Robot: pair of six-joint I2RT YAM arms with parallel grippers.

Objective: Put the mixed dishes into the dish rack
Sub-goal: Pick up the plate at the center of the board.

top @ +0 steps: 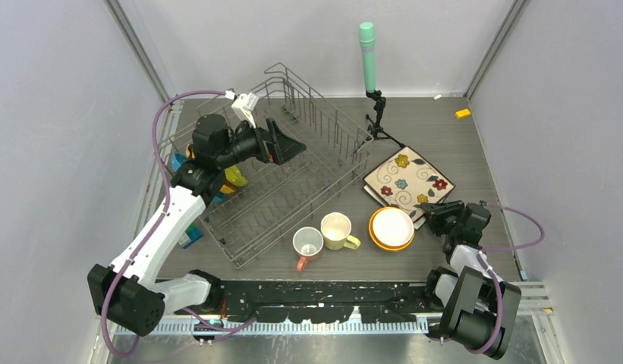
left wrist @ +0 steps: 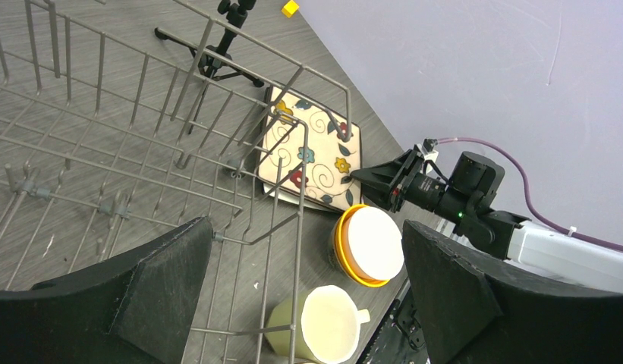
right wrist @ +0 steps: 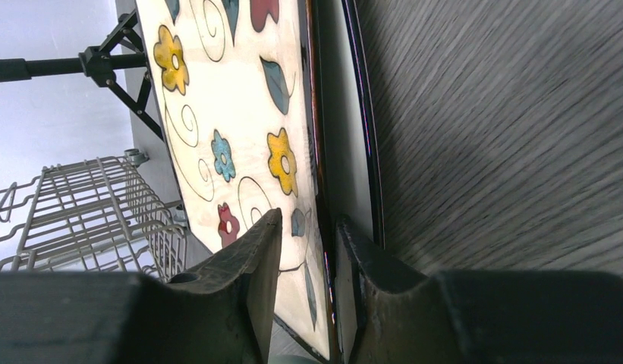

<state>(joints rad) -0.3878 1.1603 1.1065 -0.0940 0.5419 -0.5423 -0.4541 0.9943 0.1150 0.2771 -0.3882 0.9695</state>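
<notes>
By my read the job has barely begun. I see no dish standing in the dish rack (top: 278,199), which sits left of centre in the overhead view. The pink mug (top: 307,244), the pale-yellow mug (top: 337,230) and the white bowl (top: 391,225), nested in the orange bowl (top: 383,244), all sit on the table off its lower right side. Some coloured pieces left of the rack are hidden by my left arm, so I can't count them. My left gripper (top: 287,142) hangs over the rack, jaws spread wide and holding nothing. My right gripper (right wrist: 308,227), right of centre, has its jaws set narrow, a finger on each side of the square plate's (right wrist: 232,136) near edge; whether they bite I cannot tell. That plate is glossy cream, painted with yellow, blue and red flowers and curling stems. It lies on a dark-rimmed plate (right wrist: 366,144).
</notes>
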